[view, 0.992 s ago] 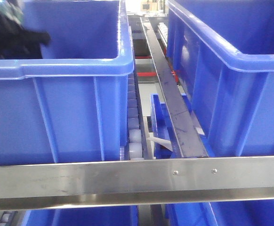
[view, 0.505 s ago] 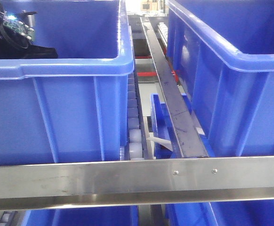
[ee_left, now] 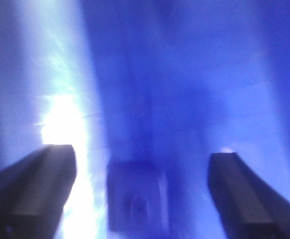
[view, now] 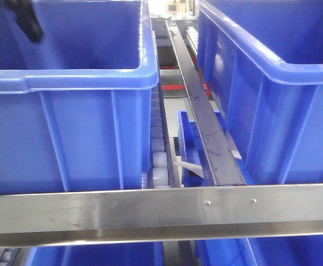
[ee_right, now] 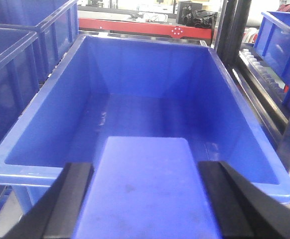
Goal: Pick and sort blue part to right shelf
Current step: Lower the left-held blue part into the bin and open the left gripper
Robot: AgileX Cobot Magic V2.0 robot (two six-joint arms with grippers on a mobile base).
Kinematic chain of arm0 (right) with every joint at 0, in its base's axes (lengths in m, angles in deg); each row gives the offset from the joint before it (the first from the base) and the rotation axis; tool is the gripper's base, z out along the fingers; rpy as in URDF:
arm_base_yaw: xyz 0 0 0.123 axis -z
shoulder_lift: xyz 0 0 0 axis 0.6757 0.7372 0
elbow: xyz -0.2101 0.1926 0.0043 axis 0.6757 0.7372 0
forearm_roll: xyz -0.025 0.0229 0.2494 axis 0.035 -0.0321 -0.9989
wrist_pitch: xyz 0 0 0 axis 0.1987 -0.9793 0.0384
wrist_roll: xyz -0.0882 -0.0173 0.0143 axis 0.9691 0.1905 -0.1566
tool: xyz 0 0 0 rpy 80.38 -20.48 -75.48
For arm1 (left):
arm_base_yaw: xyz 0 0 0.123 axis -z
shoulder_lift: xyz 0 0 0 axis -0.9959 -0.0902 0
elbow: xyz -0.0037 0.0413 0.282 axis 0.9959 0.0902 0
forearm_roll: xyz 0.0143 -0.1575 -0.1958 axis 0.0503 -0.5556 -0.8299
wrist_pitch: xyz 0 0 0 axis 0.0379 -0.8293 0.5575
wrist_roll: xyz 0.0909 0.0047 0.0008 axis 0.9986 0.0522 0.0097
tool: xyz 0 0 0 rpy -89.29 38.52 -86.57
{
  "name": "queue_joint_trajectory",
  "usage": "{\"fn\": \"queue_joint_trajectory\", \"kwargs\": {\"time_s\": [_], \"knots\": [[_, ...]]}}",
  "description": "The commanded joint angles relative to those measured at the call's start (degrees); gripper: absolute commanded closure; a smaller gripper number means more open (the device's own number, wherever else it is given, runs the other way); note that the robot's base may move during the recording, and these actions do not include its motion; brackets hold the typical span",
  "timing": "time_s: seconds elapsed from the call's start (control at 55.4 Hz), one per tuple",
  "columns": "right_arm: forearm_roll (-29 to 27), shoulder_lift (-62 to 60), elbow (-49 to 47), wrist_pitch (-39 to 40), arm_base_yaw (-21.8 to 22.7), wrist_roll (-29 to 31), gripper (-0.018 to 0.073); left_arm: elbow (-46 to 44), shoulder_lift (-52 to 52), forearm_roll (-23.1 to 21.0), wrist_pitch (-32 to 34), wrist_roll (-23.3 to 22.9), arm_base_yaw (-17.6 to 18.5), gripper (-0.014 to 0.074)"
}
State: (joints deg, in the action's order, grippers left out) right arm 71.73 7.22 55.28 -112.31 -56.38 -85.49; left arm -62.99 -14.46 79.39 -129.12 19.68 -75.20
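Note:
My right gripper point(ee_right: 146, 169) is shut on a blue part point(ee_right: 145, 199), a flat-faced solid-blue block that fills the gap between both black fingers. It hangs over the near rim of a large open blue bin point(ee_right: 150, 64) on the right shelf. In the front view the shelf's brushed-metal front rail point(view: 161, 213) crosses the bottom. My left gripper point(view: 9, 25) shows at the top left, over the left bin point(view: 84, 138). In the blurred left wrist view it point(ee_left: 140, 154) stands open, and a second small blue block point(ee_left: 137, 199) lies below, apart from both fingers.
A second large blue bin point(view: 283, 111) stands on the right of the rack. White rollers point(view: 157, 149) and a dark steel bar point(view: 206, 122) run between the two bins. More blue bins point(ee_right: 15, 45) and a red frame point(ee_right: 150, 27) lie beyond.
My left arm has moved up and out of the left bin's top-left corner; only its two dark fingers show there now. Bins and rail have not moved.

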Motion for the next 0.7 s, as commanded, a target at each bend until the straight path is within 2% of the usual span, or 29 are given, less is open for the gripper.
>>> {"fn": "queue_joint_trajectory", "kwargs": {"time_s": [0.0, 0.216, 0.325, 0.541, 0.686], "knots": [[1.29, 0.84, -1.55, 5.4, 0.15, 0.56, 0.0476, 3.19, 7.36, 0.43, 5.14, 0.24, -0.13, 0.0186], [1.29, 0.84, -1.55, 3.44, 0.15, 0.56, 0.0476, 16.05, 21.4, 1.86, 11.58, 0.24, -0.13, 0.0367], [1.29, 0.84, -1.55, 2.0, 0.15, 0.56, 0.0476, 22.52, 29.21, 1.99, 15.08, 0.24, -0.13, 0.0424], [1.29, 3.91, -1.83, -1.3, 0.15, 0.56, 0.0476, 35.46, 46.55, 2.5, 22.73, 0.24, -0.13, 0.0462], [1.24, 10.96, -5.47, -2.1, 0.15, 0.44, 0.0476, 40.89, 56.6, 4.07, 23.3, 0.24, -0.13, 0.0463]]}}
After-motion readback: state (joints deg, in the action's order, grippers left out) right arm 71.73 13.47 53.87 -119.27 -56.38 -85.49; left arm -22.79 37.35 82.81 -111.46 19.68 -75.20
